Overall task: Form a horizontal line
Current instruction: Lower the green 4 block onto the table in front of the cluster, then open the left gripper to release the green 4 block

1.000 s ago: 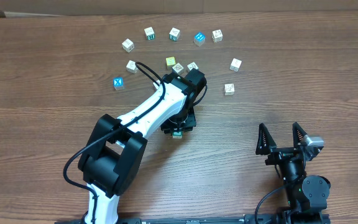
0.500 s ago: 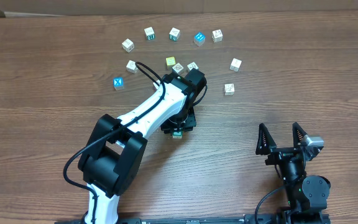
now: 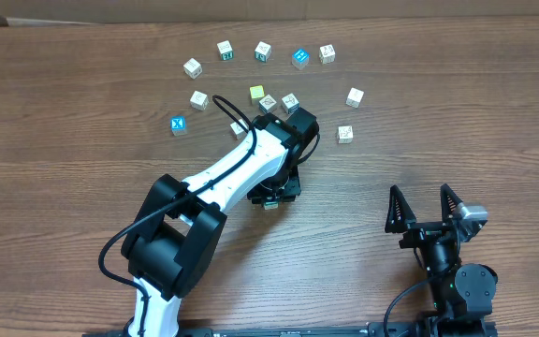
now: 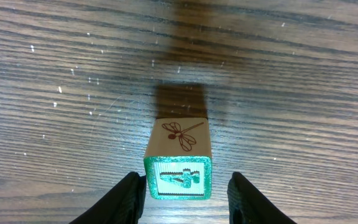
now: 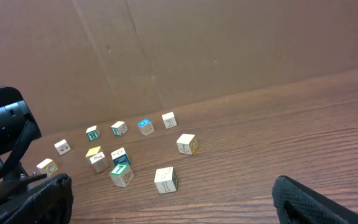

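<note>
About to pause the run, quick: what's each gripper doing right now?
Left gripper: part open around the green 7 cube.
Right gripper: open, holding nothing.

The table (image 4: 291,93) is matt, grainy wood flecked with pale specks. The green-faced cube (image 4: 178,177) has smooth wooden sides, one with a dragonfly picture; its painted face seems slightly glossy.

Dark wood-grain table (image 3: 54,168) stretching out under me, pale specks showing on its boards up close, plain brown cardboard wall (image 5: 229,43) standing along its far edge, soft even light falling.
</note>
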`<state>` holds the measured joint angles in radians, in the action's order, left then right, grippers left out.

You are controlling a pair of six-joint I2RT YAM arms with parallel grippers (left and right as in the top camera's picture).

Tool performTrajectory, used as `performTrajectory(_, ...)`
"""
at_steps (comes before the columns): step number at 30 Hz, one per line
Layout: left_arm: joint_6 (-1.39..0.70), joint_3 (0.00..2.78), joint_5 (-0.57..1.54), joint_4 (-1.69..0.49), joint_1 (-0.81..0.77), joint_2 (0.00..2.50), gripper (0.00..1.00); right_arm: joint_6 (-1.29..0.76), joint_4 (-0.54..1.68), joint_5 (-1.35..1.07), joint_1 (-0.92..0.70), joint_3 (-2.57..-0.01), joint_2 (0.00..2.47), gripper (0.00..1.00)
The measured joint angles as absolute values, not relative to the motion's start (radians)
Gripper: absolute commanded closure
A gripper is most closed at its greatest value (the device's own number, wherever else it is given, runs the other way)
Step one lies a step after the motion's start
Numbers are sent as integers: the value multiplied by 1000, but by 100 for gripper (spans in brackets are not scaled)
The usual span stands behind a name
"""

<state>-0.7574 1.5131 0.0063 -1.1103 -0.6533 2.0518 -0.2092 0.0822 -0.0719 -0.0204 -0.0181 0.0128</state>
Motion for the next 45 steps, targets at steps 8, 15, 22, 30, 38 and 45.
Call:
performTrajectory(8,-757,1512,6,-1125,-653,2052,59,-210,82,-72,-20,-18,13,0)
performTrajectory(15,-757,1507,6,-1125,-653,2052,56,-209,82,-72,-20,-18,13,0)
performTrajectory(22,-757,1504,6,-1122,-653,2052,50,-209,82,-72,-20,-18,13,0)
performTrajectory(30,-757,1504,6,-1121,-653,2052,46,-209,82,-71,-20,-18,13,0)
performTrajectory(38,-757,1504,6,-1117,-653,2052,32,-209,82,-72,-20,-18,13,0)
performTrajectory(45,-758,1504,6,-1113,-653,2052,19,-209,83,-71,-20,-18,13,0)
